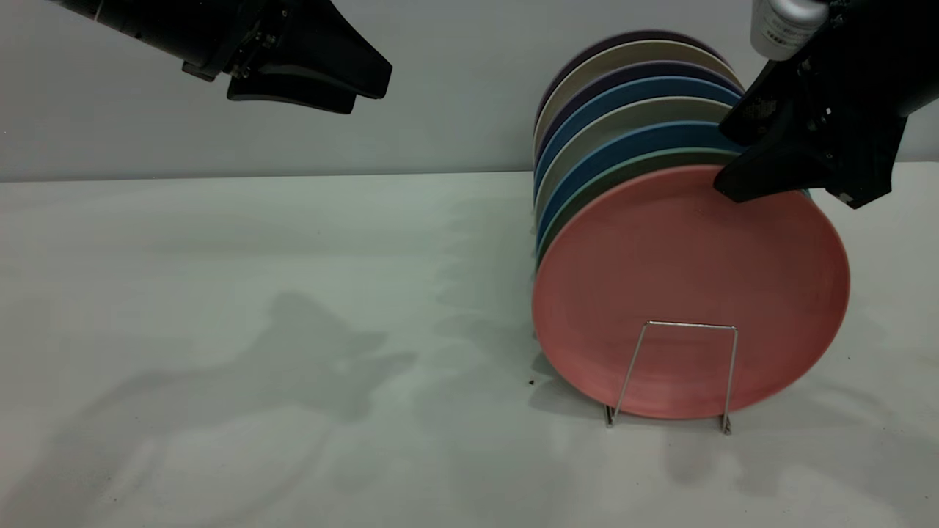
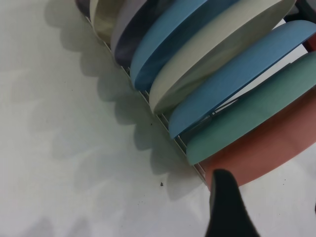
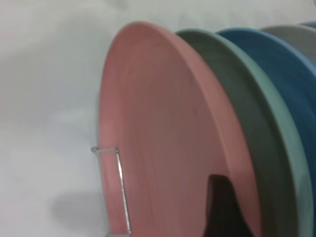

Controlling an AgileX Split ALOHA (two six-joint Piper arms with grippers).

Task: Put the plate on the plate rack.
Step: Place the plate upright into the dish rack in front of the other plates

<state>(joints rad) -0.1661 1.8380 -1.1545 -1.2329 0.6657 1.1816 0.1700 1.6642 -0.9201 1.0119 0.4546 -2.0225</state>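
The salmon-pink plate (image 1: 689, 249) stands on edge at the near end of the plate rack (image 1: 689, 324), behind its front wire loop, and leans against a teal-green plate (image 1: 623, 170). My right gripper (image 1: 722, 158) hangs over the pink plate's upper right rim, open. One finger (image 3: 222, 207) lies in front of the plate's face (image 3: 163, 123); the other is behind the rim. My left gripper (image 1: 359, 84) hovers high at the far left, open and holding nothing. In its wrist view it (image 2: 270, 205) looks down on the row of plates and the pink plate's edge (image 2: 256, 153).
Behind the pink plate the rack holds several more upright plates, among them blue (image 1: 631, 143), grey-beige (image 1: 623, 117) and dark purple (image 1: 631, 73). The rack's rail (image 2: 168, 128) runs under them. The white table (image 1: 257, 330) stretches left of the rack, and a wall stands behind it.
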